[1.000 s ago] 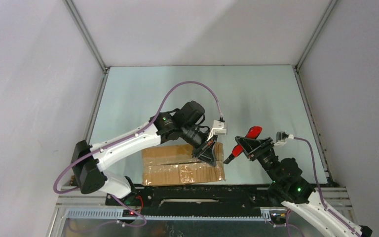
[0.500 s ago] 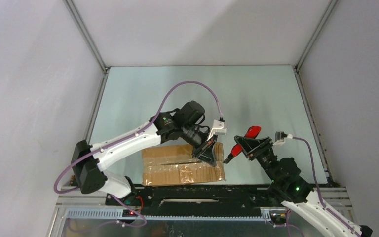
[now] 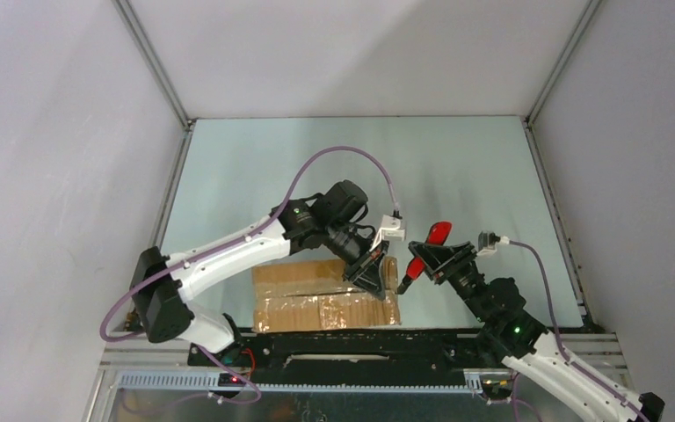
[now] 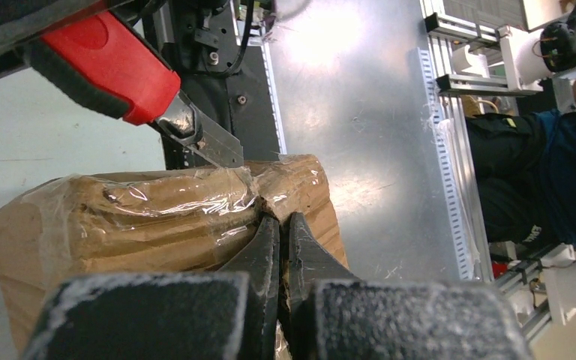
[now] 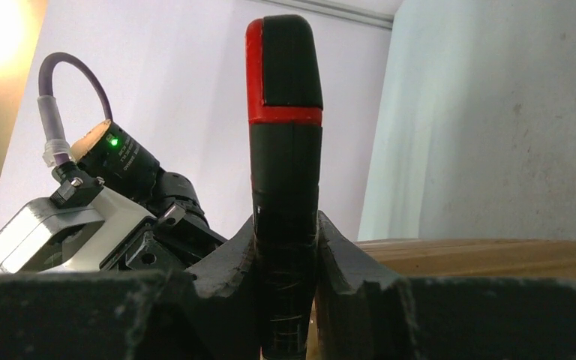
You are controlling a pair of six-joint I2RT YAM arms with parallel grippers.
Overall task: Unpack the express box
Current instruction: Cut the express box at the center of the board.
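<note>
At the near edge of the pale table [image 3: 360, 167], just ahead of the two arm bases: one express box [image 3: 321, 296] [image 4: 150, 217] [image 5: 487, 259], brown corrugated, lying flat, long side along that edge, closed, wrapped in crinkled clear tape.

Over its right end, two grippers, one from each side.

Left gripper [image 3: 376, 280] [image 4: 279, 221]: both fingers pressed together, nothing visible between them, tips down on the taped top of the box at that right end.

Right gripper [image 3: 433, 257] [image 5: 286, 225]: both fingers clamped on one utility knife [image 3: 439, 233] [image 4: 112, 64] [image 5: 285, 112], red and black handle, gripped about mid-length, the rest of the handle jutting past the fingertips.

One short metal blade [image 4: 210, 142] out of the handle's lower end, angled down toward the box's right end, tip at the tape there, just beside the left fingertips. Cutting in or only touching: cannot tell.

Two purple cables [image 3: 334, 154], one to each wrist camera.

One person [image 4: 540, 172] in a dark blue top at the right border of the left wrist view, beyond the metal frame.
</note>
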